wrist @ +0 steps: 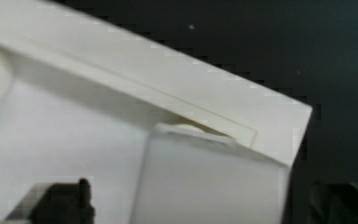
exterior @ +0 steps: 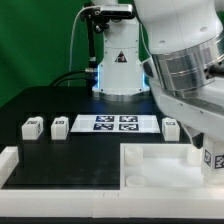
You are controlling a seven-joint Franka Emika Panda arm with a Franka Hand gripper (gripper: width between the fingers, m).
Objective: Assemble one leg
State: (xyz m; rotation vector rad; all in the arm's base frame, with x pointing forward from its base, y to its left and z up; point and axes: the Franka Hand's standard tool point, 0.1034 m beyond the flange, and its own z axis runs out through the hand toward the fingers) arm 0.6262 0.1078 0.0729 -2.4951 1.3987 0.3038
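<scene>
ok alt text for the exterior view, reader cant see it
A white robot arm fills the exterior view's right, reaching down over a large white tray-like piece at the front of a black table. Behind lie the marker board, two small tagged legs toward that view's left and a third leg toward its right.

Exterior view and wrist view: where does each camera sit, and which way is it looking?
Exterior view: off the arm, facing the robot's base across the black table, over the legs, marker board and white tray-like piece; the arm fills the exterior view's right.
Wrist view: on the wrist, close above the tray-like piece's raised wall; two dark fingertips show.
Shared: the tray-like piece and the black table.
</scene>
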